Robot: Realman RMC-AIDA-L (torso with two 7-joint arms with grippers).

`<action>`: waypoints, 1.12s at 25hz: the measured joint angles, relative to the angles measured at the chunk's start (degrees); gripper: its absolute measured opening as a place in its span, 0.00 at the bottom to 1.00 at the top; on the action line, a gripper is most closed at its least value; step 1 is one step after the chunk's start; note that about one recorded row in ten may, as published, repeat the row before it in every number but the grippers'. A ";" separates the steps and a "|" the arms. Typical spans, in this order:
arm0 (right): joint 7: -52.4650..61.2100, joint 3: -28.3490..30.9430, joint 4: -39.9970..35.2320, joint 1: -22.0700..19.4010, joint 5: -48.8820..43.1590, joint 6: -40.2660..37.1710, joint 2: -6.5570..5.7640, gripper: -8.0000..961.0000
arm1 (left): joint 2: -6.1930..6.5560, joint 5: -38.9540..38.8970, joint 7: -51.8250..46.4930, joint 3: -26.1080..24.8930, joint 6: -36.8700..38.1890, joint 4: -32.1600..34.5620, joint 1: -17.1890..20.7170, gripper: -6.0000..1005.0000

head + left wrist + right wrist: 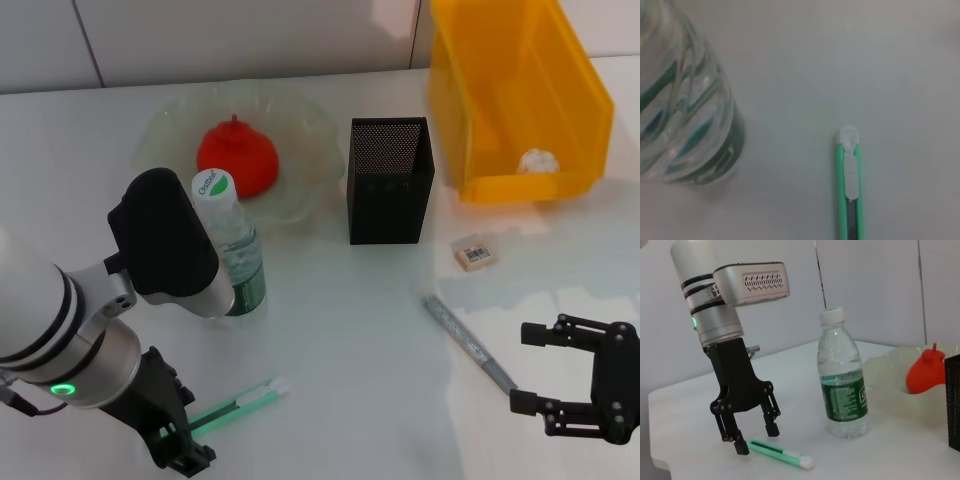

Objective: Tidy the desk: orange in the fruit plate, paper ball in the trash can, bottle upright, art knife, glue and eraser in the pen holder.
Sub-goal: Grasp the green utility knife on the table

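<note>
The green art knife (240, 404) (849, 192) (782, 453) lies flat near the table's front left. My left gripper (182, 445) (756, 440) stands open over its rear end, fingertips low on either side. The bottle (232, 250) (842, 380) stands upright just behind it. The orange (237, 158) sits in the translucent fruit plate (300, 130). The paper ball (537, 161) lies in the yellow trash can (500, 110). Right of the black mesh pen holder (391, 180) lies the eraser (474, 252), and nearer me the grey glue stick (468, 343). My right gripper (535, 370) hangs open at the front right, holding nothing.
The bottle stands close to my left arm's wrist housing (165, 240). The table's front left edge (670, 460) is near the left gripper.
</note>
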 joint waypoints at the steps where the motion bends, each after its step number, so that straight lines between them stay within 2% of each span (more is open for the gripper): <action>1: 0.00 0.16 0.00 0.00 0.00 -0.08 0.00 0.81 | 0.01 0.02 -0.59 0.52 0.06 1.01 -0.01 0.63; 6: 0.00 0.34 0.00 -0.01 0.00 -0.25 0.00 0.81 | 0.03 0.25 -1.29 0.95 0.69 2.84 -0.27 0.61; 12: 0.00 0.35 0.00 0.00 0.00 -0.24 0.00 0.81 | 0.02 0.79 -1.91 0.62 0.74 2.73 -0.50 0.42; 28: 0.00 0.34 0.00 0.01 0.00 -0.42 0.00 0.81 | 0.02 2.63 -2.99 1.56 1.96 1.71 -1.14 0.54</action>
